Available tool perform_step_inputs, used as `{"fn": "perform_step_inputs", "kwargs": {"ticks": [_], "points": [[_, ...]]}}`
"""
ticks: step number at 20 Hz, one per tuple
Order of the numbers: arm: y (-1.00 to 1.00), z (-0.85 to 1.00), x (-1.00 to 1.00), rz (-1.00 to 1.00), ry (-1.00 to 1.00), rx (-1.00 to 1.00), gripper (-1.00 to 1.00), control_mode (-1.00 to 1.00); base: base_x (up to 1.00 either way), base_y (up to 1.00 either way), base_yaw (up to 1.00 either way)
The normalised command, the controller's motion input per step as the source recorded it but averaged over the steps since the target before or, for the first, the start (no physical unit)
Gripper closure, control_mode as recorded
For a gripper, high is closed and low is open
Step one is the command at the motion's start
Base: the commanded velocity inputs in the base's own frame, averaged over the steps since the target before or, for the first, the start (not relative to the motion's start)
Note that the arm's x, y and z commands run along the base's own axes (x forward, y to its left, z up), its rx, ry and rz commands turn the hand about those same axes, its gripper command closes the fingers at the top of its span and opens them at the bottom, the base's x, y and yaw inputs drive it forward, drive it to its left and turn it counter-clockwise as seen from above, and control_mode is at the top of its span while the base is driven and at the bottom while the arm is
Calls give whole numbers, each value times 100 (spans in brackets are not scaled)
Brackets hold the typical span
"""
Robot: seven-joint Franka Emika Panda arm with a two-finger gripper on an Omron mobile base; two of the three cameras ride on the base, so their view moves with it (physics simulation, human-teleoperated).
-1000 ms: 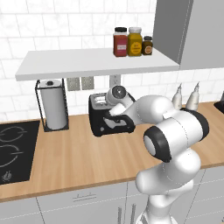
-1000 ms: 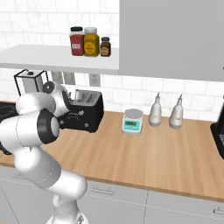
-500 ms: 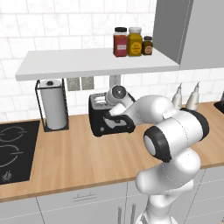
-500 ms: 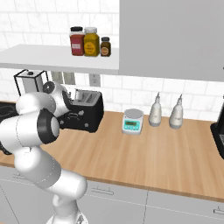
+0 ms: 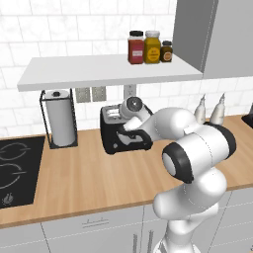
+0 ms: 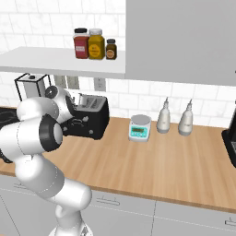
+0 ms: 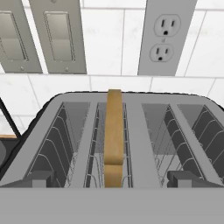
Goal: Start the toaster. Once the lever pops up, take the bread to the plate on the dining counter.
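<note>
The glossy black toaster stands on the wood counter against the tiled wall. My gripper hangs close over its front edge, open, with the fingertips spread wide on either side of the slots. In the hand view the toaster's top shows four wire-lined slots. The bread, a thin tan-brown slice seen edge-on, stands in the second slot from the left. Nothing is between my fingers. The plate and the dining counter are out of view.
A paper towel roll in a black holder stands left of the toaster, beside a black cooktop. To the right are a kitchen scale, two bottles and a dark machine. A shelf with jars overhangs the toaster.
</note>
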Motion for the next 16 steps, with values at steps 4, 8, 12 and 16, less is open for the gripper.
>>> {"fn": "perform_step_inputs", "kwargs": {"ticks": [4,8,12,16], "points": [[0,0,0,0,0,0,-100,-100,0,0,0],[0,0,0,0,0,0,-100,-100,0,0,0],[0,0,0,0,0,0,-100,-100,0,0,0],[0,0,0,0,0,0,-100,-100,0,0,0]]}}
